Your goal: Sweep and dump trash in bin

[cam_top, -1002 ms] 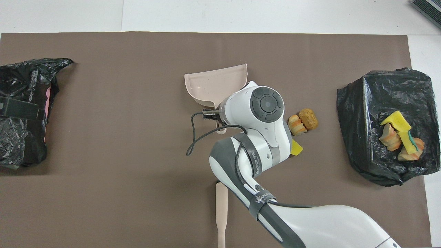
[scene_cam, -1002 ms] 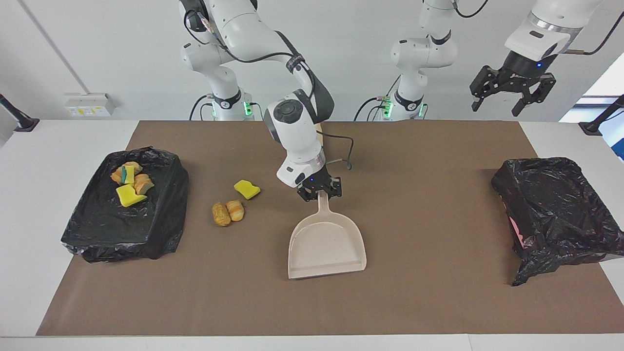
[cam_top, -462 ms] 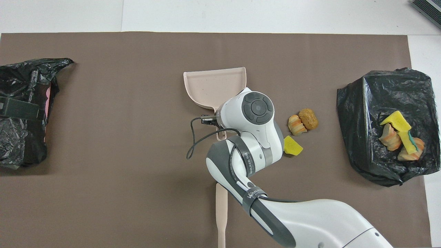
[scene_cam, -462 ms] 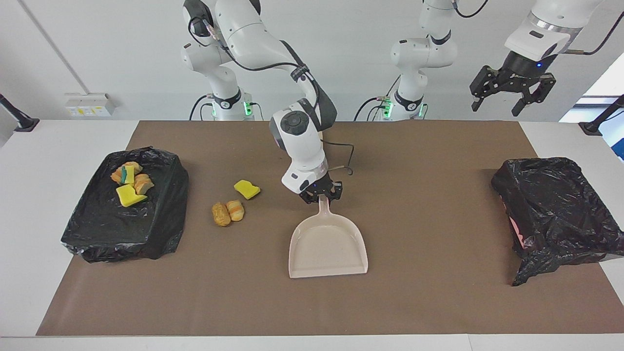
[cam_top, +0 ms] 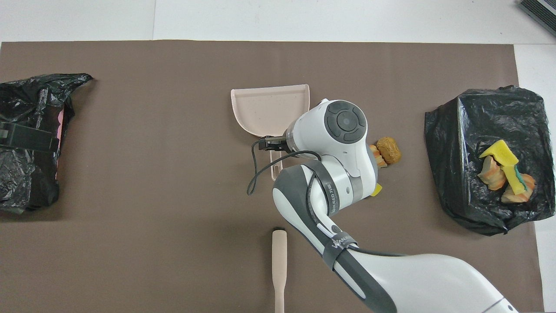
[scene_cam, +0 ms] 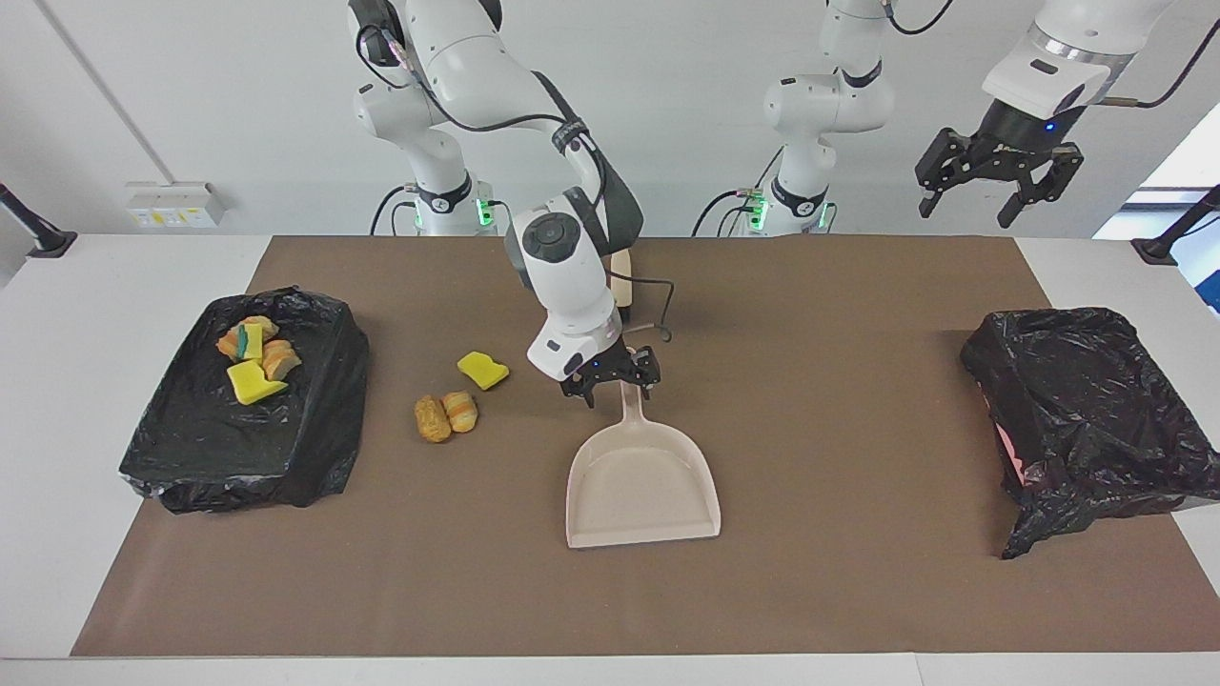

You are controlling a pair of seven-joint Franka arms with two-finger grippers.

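The beige dustpan (scene_cam: 640,481) lies flat on the brown mat, empty, its handle pointing toward the robots. My right gripper (scene_cam: 610,386) is low at the handle's end with its fingers apart; the overhead view (cam_top: 271,144) shows it beside the handle. Loose trash lies toward the right arm's end: a yellow sponge piece (scene_cam: 482,370) and two bread-like chunks (scene_cam: 433,419) (scene_cam: 460,411). In the overhead view the arm hides most of the sponge (cam_top: 378,189). Several scraps (scene_cam: 253,357) lie in the black-lined bin (scene_cam: 238,448). My left gripper (scene_cam: 991,181) waits open, high over the left arm's end.
The beige brush (cam_top: 279,269) lies on the mat nearer to the robots than the dustpan. A second black-bagged bin (scene_cam: 1087,410) stands at the left arm's end of the table. The right arm's cable (cam_top: 260,174) hangs beside the dustpan handle.
My right gripper shifted a little toward the right arm's end while the dustpan turned slightly, then stayed on the mat. The left arm has barely moved.
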